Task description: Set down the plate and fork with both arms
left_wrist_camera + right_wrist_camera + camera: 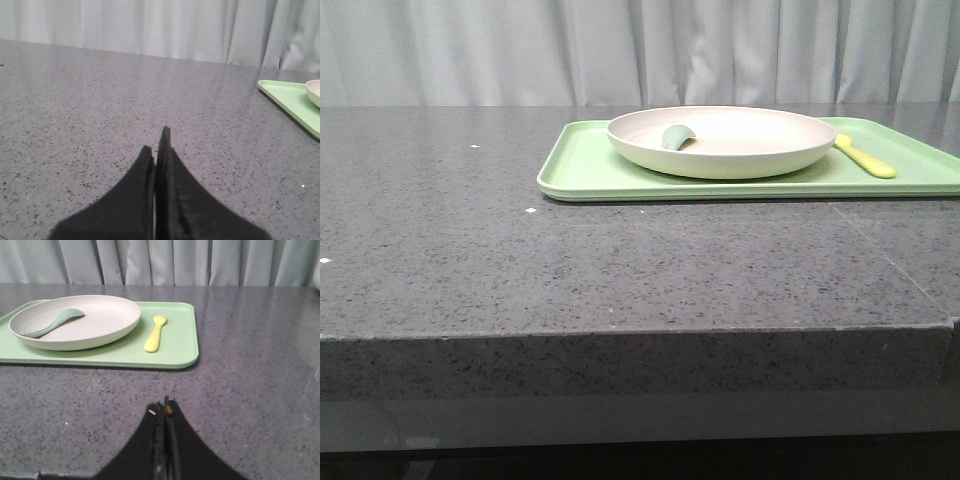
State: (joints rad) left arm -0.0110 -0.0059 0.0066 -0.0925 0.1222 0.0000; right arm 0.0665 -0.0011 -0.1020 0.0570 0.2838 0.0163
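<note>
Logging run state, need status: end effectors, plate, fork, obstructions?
Left end effector shut, empty, over bare counter. Right end effector shut, empty, short of tray. Plate on tray, green spoon in it; fork beside plate. Nothing blocking.

A staged test bench rather than a lived-in kitchen was suggested. A dark speckled stone-like countertop (620,270) was backed wall to wall by a plain pale grey curtain (640,50). Only a light-green tray (590,170) of plastic tableware was set out, and no appliances or household clutter were seen.
</note>
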